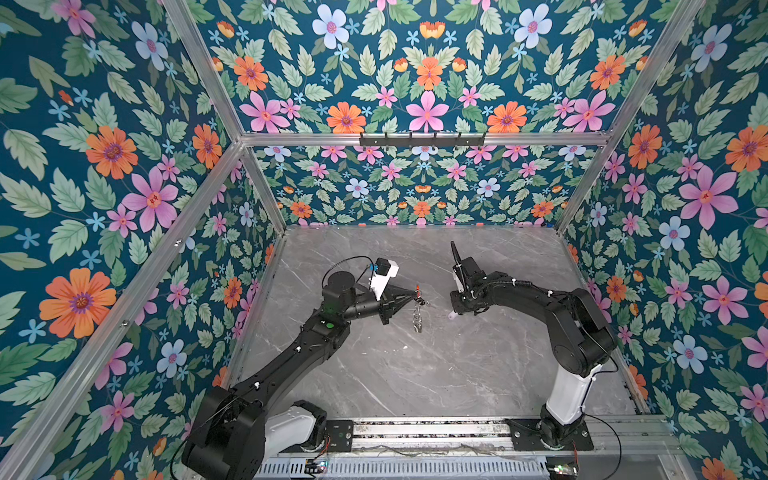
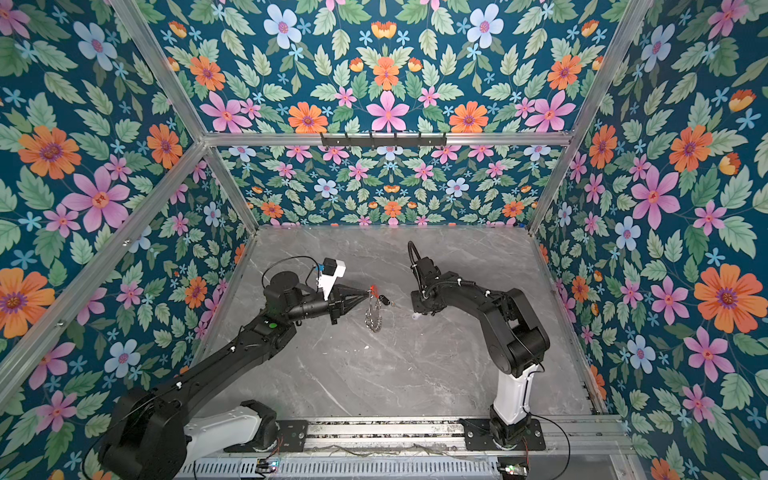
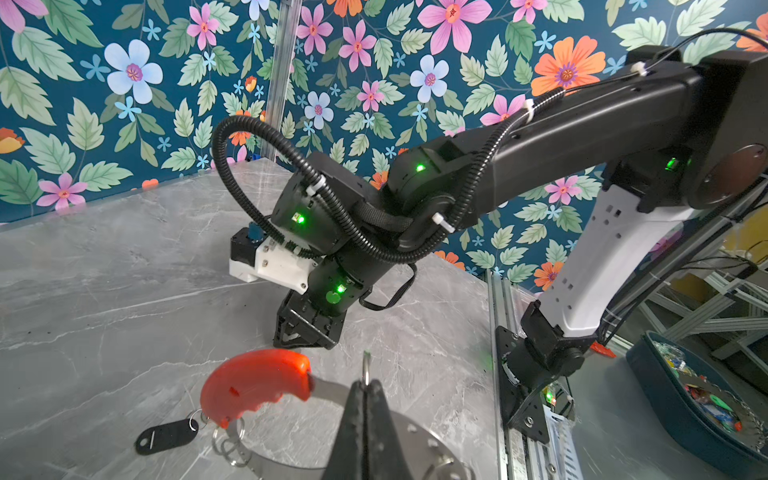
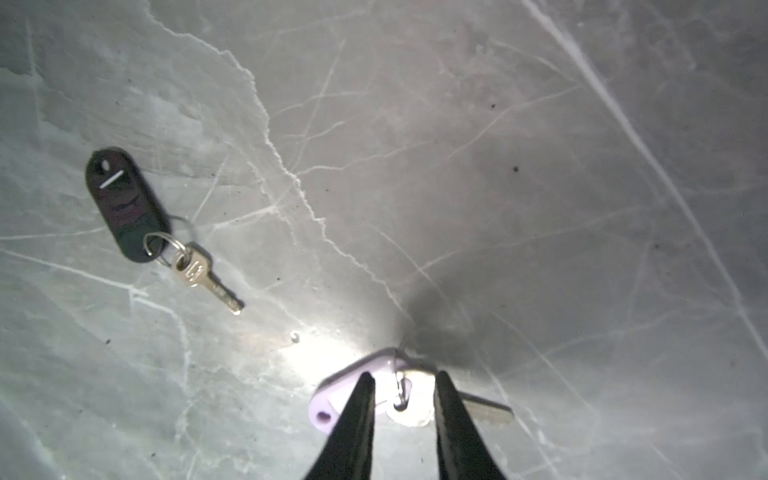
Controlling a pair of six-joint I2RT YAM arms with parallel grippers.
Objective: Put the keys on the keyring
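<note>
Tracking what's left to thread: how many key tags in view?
2. Black tag lies on the table near the keyring; lilac tag lies below the open right gripper. No others visible.

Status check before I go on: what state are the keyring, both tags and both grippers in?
keyring: held up, rings hanging.
black tag: flat on table, free.
lilac tag: flat on table, not gripped.
left gripper: shut on keyring.
right gripper: open, astride lilac tag.
</note>
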